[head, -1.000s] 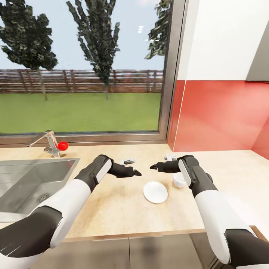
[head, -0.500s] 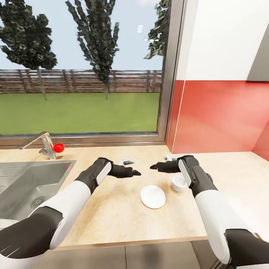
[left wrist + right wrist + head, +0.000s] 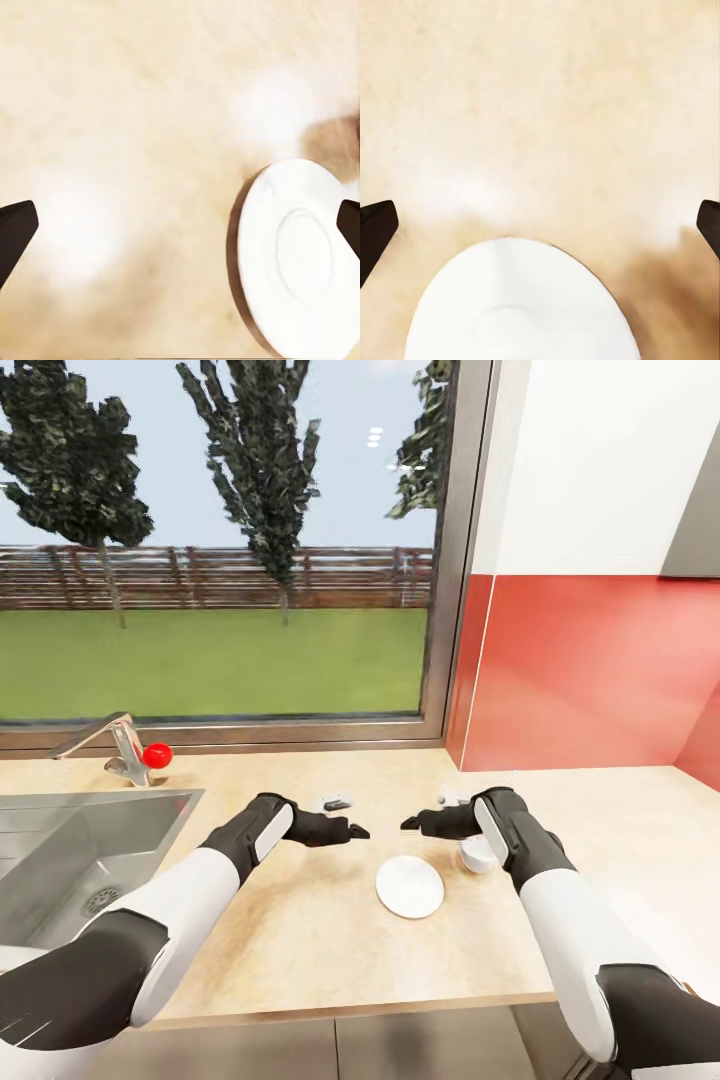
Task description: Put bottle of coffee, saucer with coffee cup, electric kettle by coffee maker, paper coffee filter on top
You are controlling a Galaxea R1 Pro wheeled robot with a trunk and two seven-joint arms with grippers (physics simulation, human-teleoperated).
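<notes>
In the head view, the long light wood-look kitchen countertop (image 3: 300,920) runs across the lower half of the frame, its front edge cutting across near the bottom above dark grey cabinet fronts (image 3: 420,1050). The small round flat white saucer (image 3: 410,887) lies just right of centre, set back from that front edge with bare wood all round it. The small white coffee cup (image 3: 477,854) stands just beside the saucer's upper right, partly hidden behind the right forearm. The left gripper (image 3: 352,830) and right gripper (image 3: 410,822) hover above the worktop at mid-frame, tips facing each other with a gap between them; each wrist view shows dark fingertips (image 3: 15,234) at opposite frame edges, fingers spread wide apart, holding nothing. A stainless steel sink (image 3: 70,850) fills the lower left, a chrome tap (image 3: 112,745) with a red knob behind it, and a red backsplash (image 3: 590,670) bounds the right.
</notes>
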